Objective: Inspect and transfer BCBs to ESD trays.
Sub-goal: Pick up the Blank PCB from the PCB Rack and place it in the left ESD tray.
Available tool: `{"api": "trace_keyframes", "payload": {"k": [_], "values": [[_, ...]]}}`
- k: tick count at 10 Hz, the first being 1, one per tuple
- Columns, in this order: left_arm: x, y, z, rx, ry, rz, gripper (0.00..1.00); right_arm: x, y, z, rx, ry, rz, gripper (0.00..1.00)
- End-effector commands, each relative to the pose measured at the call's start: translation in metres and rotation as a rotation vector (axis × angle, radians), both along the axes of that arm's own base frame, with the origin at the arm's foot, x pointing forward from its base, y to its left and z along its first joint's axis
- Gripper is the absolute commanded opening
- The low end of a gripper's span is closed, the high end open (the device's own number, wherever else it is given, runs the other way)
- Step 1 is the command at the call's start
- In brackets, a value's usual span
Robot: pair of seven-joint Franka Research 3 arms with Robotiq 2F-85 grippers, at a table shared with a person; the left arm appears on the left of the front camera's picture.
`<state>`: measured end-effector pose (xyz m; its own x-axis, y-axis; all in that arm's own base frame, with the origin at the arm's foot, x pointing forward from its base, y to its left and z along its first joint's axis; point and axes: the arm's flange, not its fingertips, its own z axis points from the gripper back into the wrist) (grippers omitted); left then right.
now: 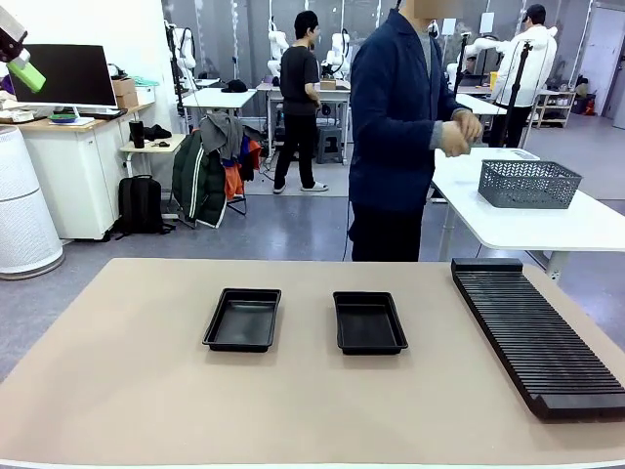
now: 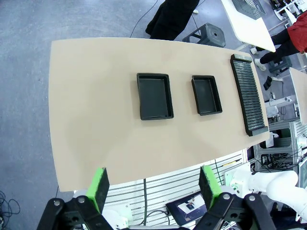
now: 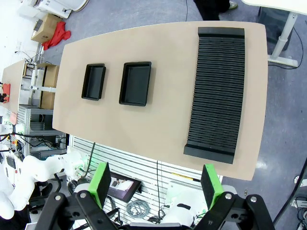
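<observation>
Two black ESD trays lie side by side on the tan table, both with bare floors: the left one [image 1: 242, 319] [image 2: 154, 96] [image 3: 93, 81] and the right one [image 1: 369, 322] [image 2: 206, 94] [image 3: 136, 83]. The BCBs are out of view. My left gripper [image 2: 154, 189] hangs high above the table's near edge, open, with nothing between its green pads [image 2: 100, 188]. One of its pads [image 1: 26, 75] shows at the top left corner of the front view. My right gripper [image 3: 156, 184] is likewise high above the near edge, open and holding nothing.
A long black ribbed rack [image 1: 537, 332] [image 2: 248, 94] [image 3: 216, 91] lies along the table's right side. A person in a dark blue coat [image 1: 395, 127] stands at the far side with both hands [image 1: 459, 132] together, turned toward a white table holding a grey mesh basket [image 1: 528, 184].
</observation>
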<state>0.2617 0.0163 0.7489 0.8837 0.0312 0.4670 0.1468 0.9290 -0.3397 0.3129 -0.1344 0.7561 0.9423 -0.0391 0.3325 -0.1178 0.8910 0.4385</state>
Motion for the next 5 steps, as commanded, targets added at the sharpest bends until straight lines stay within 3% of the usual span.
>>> {"api": "trace_keyframes", "payload": {"k": [1, 5], "values": [[-0.0018, -0.001, -0.0004, 0.0, -0.001, -0.001, 1.0, -0.0006, -0.0005, 0.0001, 0.002, -0.003, 0.0, 1.0], [-0.0018, -0.001, -0.0004, 0.0, -0.001, -0.001, 1.0, -0.0006, -0.0005, 0.0001, 0.002, -0.003, 0.0, 1.0]]}}
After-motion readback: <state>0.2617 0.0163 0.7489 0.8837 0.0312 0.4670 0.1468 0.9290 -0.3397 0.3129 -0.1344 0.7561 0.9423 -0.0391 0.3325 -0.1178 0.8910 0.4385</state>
